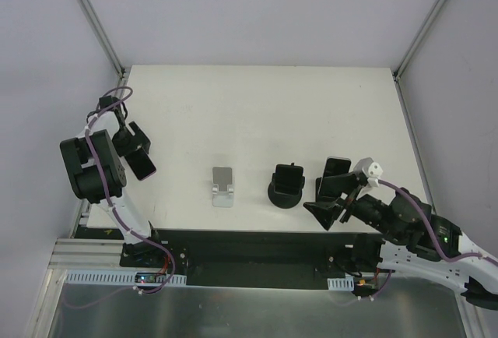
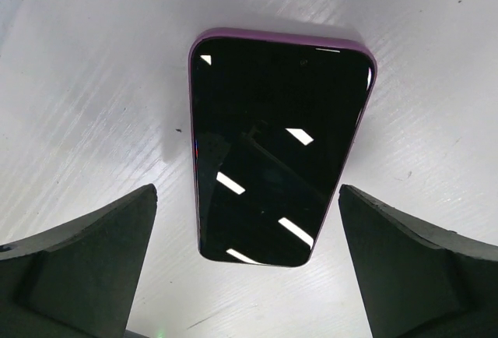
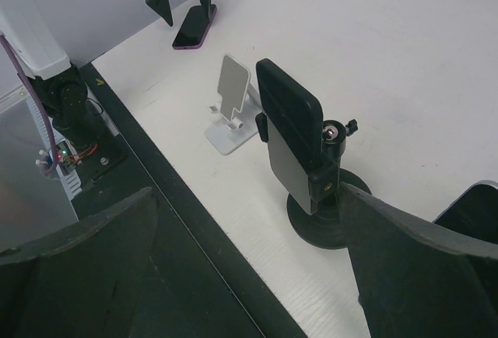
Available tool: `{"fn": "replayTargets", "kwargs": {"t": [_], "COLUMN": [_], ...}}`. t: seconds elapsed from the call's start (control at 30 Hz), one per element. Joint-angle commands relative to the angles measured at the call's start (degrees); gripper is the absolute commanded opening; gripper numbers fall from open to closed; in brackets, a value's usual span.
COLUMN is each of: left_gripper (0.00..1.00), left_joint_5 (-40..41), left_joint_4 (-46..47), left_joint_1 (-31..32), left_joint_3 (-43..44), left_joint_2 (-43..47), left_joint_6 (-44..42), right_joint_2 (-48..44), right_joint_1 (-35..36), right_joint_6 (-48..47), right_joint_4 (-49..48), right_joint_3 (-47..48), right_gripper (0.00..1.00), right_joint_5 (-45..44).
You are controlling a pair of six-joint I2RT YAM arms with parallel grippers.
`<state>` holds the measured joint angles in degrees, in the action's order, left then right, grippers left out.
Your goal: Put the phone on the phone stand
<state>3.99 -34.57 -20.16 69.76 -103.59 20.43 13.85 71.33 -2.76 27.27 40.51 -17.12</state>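
Observation:
The phone [image 2: 276, 147], dark-screened in a purple case, lies flat on the white table [image 2: 93, 96]. My left gripper [image 2: 247, 276] hovers over its near end, open, and both fingers [image 2: 78, 268] stand wider than the phone without touching it. From above the phone [image 1: 143, 166] shows at the table's left edge, under the left gripper [image 1: 134, 145]. The phone stand [image 3: 311, 159], black with a round base and a clamp holder on top, stands near the front edge [image 1: 285, 186]. My right gripper [image 3: 249, 268] is open and holds nothing, just right of the stand [image 1: 333, 204].
A small silver-white stand [image 1: 223, 186] sits left of the phone stand. A black wedge-shaped stand [image 1: 336, 173] sits to its right, close against my right gripper. The table's black front rail [image 3: 194, 221] runs beneath the right gripper.

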Motion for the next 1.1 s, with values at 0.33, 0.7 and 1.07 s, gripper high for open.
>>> {"fn": "replayTargets", "kwargs": {"t": [0.33,0.7,1.07], "left_gripper": [0.91,0.85,0.72], "left_joint_5": [4.45,3.83,-0.82], "left_joint_4": [-7.62,-9.82,-6.75], "left_joint_1": [1.79,1.53,1.97], "left_joint_3": [10.92,13.74,9.18], "left_joint_2": [-10.04,-12.95,-8.83], "left_joint_6": [-0.03,-1.18,-1.0], "right_joint_2": [2.94,2.41,1.8], "right_joint_1": [-0.14,-0.14,-0.05], "right_joint_6": [0.48,0.3,0.22], "right_joint_4": [-3.8,-3.19,-3.1], "right_joint_3": [1.32,1.5,1.15], "right_gripper": [1.0,1.0,1.0], "right_joint_5": [0.07,-0.45,-0.63]}}
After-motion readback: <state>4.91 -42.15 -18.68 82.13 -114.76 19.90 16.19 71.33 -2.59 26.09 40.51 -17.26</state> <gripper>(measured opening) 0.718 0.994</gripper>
